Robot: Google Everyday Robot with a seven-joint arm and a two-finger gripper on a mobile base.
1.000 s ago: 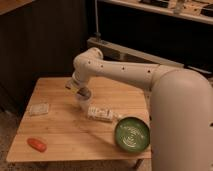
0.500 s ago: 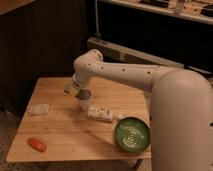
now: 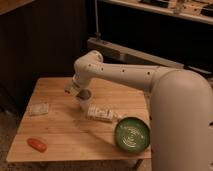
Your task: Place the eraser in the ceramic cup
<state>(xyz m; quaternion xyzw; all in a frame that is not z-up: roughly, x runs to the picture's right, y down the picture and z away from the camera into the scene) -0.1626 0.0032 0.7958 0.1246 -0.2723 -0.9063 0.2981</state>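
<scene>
Big white arm (image 3: 150, 82) comes in from the right and fills that whole side, elbow bent over the back of the wooden table (image 3: 60, 127), forearm dropping to the table's middle.

Table is light wood, slatted top, dark cabinets behind it, speckled floor below.

Round green bowl (image 3: 132, 135) sits at the near right corner, just at the table edge, pale ring pattern inside. No writing legible on it.

White packet (image 3: 102, 113) lies flat just left of the bowl, apart from it, near the table's centre. It has dark print on it, but none of it is readable from here.

Clear wrapped item (image 3: 39, 108) lies flat toward the left edge, well apart from everything else. Any label on it is unreadable.

Orange-red oblong thing (image 3: 36, 144) lies at the near left corner, on its own.

Gripper (image 3: 80, 96) hangs over the table's centre, just behind the white packet. Ceramic cup (image 3: 84, 102) is right at the gripper's tip, a small white shape at or just above the tabletop; can't tell if they touch. Can't make out how the tool itself is set.

Eraser: can't pick it out with any certainty.
</scene>
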